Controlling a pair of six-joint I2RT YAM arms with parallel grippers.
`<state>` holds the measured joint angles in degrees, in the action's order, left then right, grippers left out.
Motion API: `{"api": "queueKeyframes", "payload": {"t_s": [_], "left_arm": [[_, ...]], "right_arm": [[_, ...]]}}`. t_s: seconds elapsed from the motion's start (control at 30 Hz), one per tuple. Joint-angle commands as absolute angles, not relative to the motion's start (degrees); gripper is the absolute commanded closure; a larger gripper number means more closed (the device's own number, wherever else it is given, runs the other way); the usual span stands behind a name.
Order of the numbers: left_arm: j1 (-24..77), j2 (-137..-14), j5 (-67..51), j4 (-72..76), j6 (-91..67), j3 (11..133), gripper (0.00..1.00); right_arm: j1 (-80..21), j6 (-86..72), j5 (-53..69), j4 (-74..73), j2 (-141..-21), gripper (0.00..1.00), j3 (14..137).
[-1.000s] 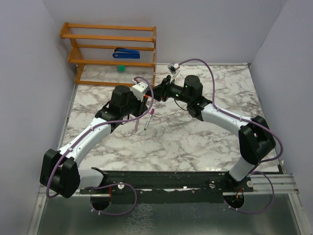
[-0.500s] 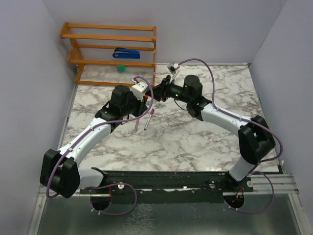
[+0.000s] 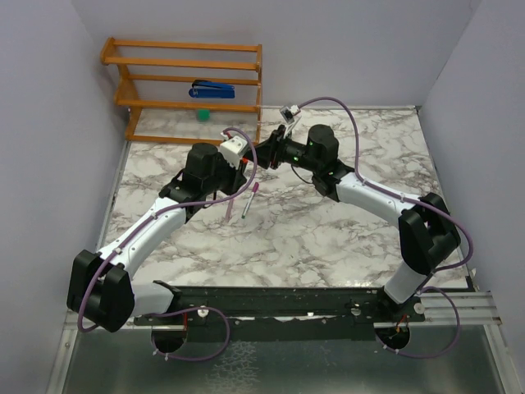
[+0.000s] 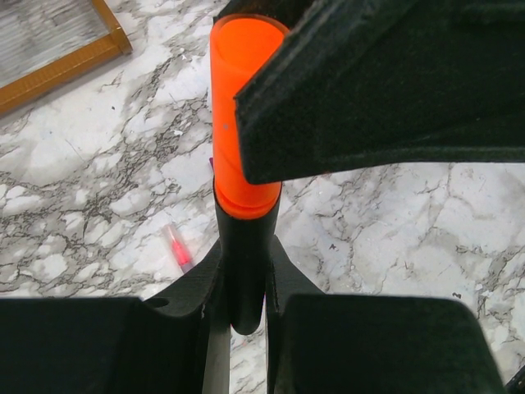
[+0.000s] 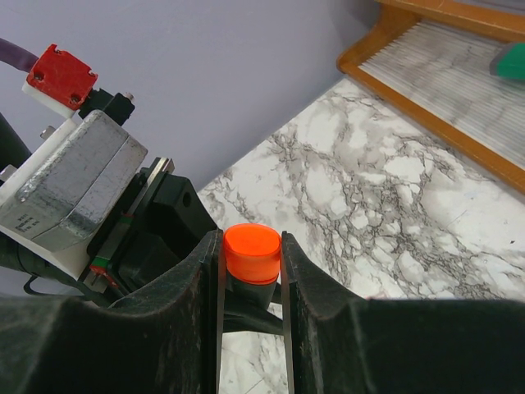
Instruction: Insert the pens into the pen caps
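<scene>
My left gripper [image 4: 244, 275] is shut on the body of the short black marker [image 4: 246, 254], which points away from it. The bright orange cap [image 4: 238, 123] sits on the marker's far end. My right gripper [image 5: 252, 261] is shut on that orange cap [image 5: 252, 250]. The two grippers meet above the table's back middle, left [image 3: 244, 164] and right [image 3: 262, 156]. A slim pink pen [image 3: 227, 205] and a slim silver-grey pen [image 3: 247, 203] with a magenta end lie on the marble below them. A pale pink piece [image 4: 177, 249] lies on the table; whether it is a cap or a pen end I cannot tell.
A wooden rack [image 3: 189, 82] stands at the back left with a blue stapler [image 3: 213, 89] and a small green block [image 3: 203, 115] on it. Grey walls close in the marble table [image 3: 328, 238] on three sides.
Almost nothing. The left gripper has shifted slightly, and both grippers keep their holds.
</scene>
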<state>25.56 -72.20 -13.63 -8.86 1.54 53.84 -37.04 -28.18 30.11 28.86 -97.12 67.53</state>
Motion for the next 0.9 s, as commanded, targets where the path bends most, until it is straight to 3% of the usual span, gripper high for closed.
{"api": "queueKeyframes", "payload": {"t_s": [0.0,0.87], "left_arm": [[23.2,-67.0,-6.4,22.5,-0.3,58.5,1.00],[23.2,-66.9,-9.6,22.9,1.4,60.4,1.00]], "right_arm": [[-43.3,-28.3,46.9,6.5,-101.5,1.00,62.1],[-44.3,-22.6,41.6,1.2,-101.7,1.00,62.1]]}}
